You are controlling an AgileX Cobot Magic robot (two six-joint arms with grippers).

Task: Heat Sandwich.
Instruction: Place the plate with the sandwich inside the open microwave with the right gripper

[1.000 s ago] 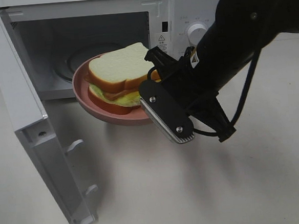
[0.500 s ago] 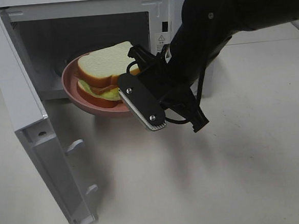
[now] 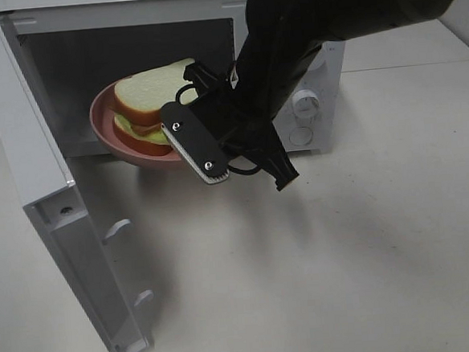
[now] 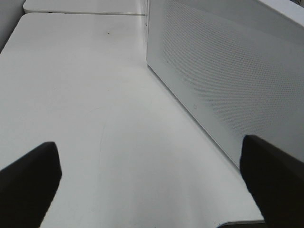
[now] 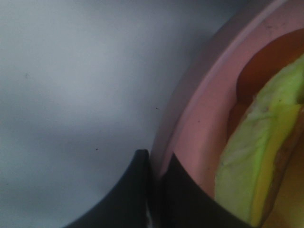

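Observation:
The sandwich (image 3: pixel 144 98), white bread with yellow-green lettuce and reddish meat, lies on a round pink plate (image 3: pixel 103 121). The plate hangs at the mouth of the open microwave (image 3: pixel 129 50), partly inside the cavity. My right gripper (image 3: pixel 191 106) is shut on the plate's right rim. In the right wrist view its dark fingers (image 5: pixel 135 190) pinch the pink plate rim (image 5: pixel 199 118), with the sandwich's lettuce (image 5: pixel 256 156) just beyond. My left gripper (image 4: pixel 149 175) is open with nothing between its fingers, beside the microwave's outer wall (image 4: pixel 228 71). It does not show in the exterior high view.
The microwave door (image 3: pixel 38 190) is swung wide open toward the front left. Two control knobs (image 3: pixel 303 103) sit on the microwave's right panel, partly behind my right arm. White table (image 3: pixel 345 257) spreads in front and to the right.
My right arm has carried the plate and sandwich left and back, from in front of the microwave into its opening. The left gripper has stayed open.

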